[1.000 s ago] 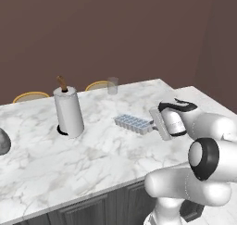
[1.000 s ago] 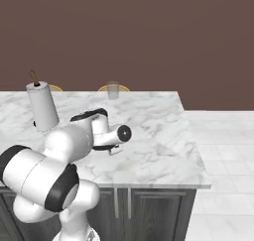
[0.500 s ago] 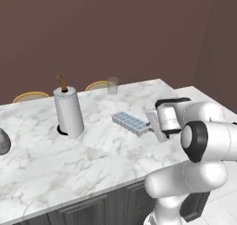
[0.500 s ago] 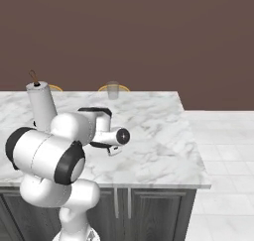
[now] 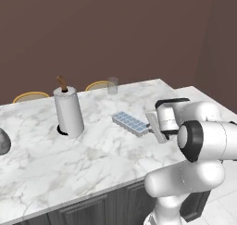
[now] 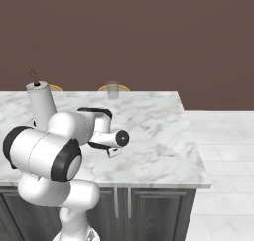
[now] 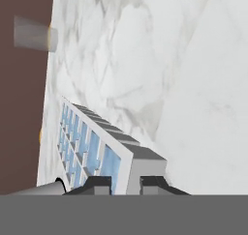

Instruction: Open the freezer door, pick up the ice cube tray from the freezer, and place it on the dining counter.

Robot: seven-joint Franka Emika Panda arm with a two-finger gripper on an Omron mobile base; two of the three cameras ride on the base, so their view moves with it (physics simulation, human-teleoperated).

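No readable text, label, brand, number or sign appears on anything in these three camera views.

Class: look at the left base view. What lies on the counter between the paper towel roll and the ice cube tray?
Nothing: in the left base view, bare marble of the dining counter runs between the paper towel roll and the ice cube tray.

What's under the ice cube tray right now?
The white marble dining counter lies under the ice cube tray. The claw is shut on the tray's near end; whether the tray touches the marble or hangs just above it cannot be told.
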